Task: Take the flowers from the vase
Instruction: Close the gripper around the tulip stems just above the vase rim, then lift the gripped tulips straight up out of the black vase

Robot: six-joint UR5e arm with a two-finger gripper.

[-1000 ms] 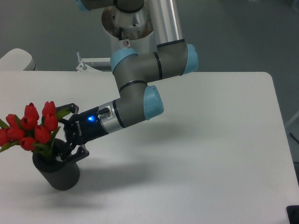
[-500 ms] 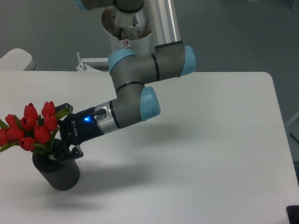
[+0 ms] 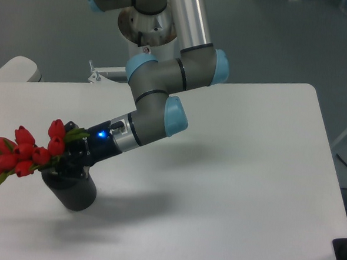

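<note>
The flowers [image 3: 20, 152], red tulip buds with green leaves, lean out to the left over the table. Their stems run into my gripper [image 3: 61, 162], which is shut on them just above the mouth of the vase [image 3: 71, 188]. The vase is a short black cylinder standing upright on the white table [image 3: 230, 169], directly under the gripper. The lower stems are hidden behind the fingers and the vase rim, so I cannot tell whether they are still inside it.
The arm's grey and blue links [image 3: 163, 100] slope down from the base column [image 3: 168, 23] at the back toward the left. A white rounded object [image 3: 15, 70] sits at the far left beyond the table edge.
The gripper has shut on the flower stems. The bunch has tipped and shifted left, its buds lower and further out than before. The vase has shifted a little.
</note>
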